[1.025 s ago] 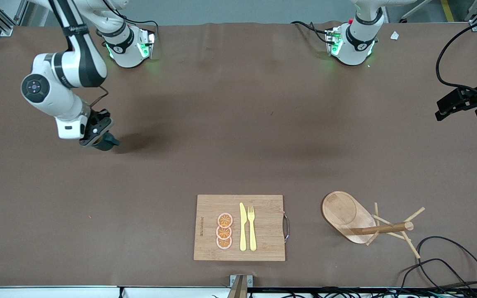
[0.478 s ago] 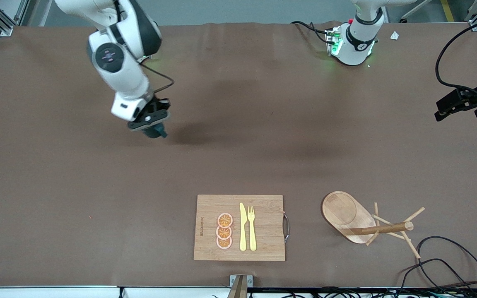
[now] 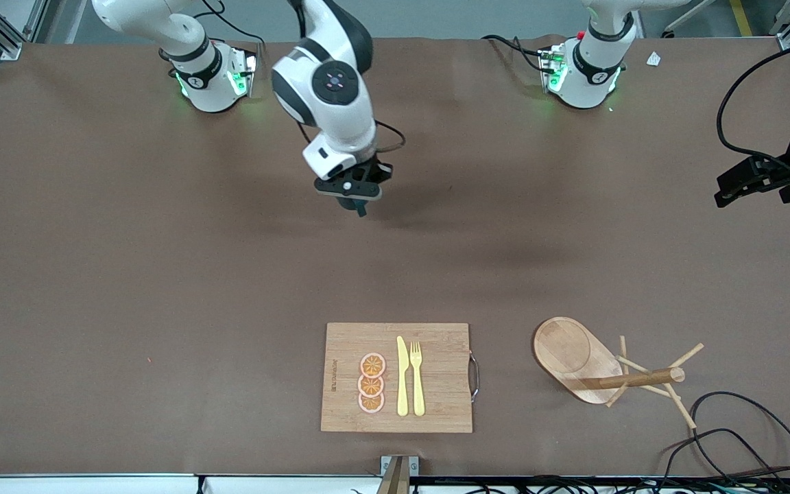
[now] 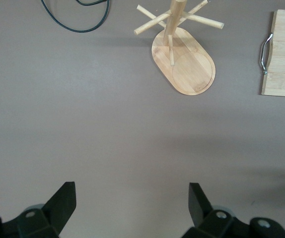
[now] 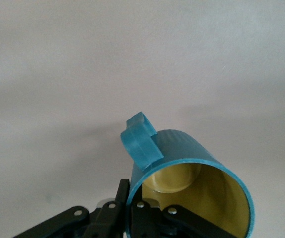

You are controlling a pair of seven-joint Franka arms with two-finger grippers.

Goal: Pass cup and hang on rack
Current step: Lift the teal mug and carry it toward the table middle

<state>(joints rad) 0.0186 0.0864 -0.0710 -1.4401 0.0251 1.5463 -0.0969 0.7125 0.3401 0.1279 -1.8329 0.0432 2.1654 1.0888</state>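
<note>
Right gripper (image 3: 354, 199): mine, clamped on the cup (image 5: 192, 183) rim, aloft over the table's middle.
Left gripper (image 4: 132, 208): mine, jaws wide, empty, waiting at its table end.
Done: cup lifted.
Left: handover, hanging.
Rack (image 3: 597, 363): upright near the front edge.
Hidden: cup mostly masked in front view.

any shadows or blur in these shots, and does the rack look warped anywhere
Front view: sharp, with soft dark shadows on the table below the right end effector; the rack looks tipped over from the camera's steep angle. Left wrist view: even light, rack crisp. Right wrist view: the cup is sharp, its faint shadow soft.
</note>
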